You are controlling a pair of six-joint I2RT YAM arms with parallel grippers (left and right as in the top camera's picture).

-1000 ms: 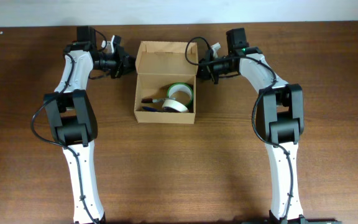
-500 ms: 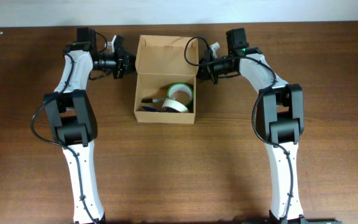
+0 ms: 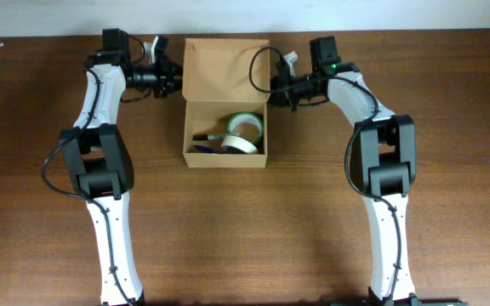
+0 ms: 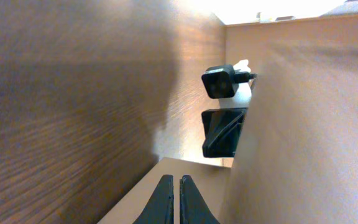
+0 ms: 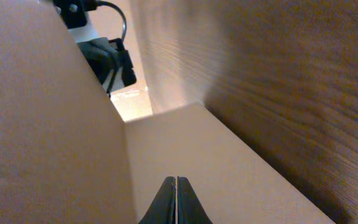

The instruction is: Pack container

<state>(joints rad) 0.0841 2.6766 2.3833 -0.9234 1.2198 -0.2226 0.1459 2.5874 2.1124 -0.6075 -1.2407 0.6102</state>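
You are at the closing step, I judge: the container (image 3: 196, 157) holds tape rolls (image 3: 245, 132), and its open flap (image 3: 226, 78) stands between your left hand (image 3: 170, 78) and right hand (image 3: 272, 87), each just beside an edge; next, swing that flap over the opening, evenly from both sides; only the wrist views show both hands pinched closed on nothing; only overhead shows the contents.

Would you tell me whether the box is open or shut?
Open: the container shows its tape rolls inside, flap lid folded back.
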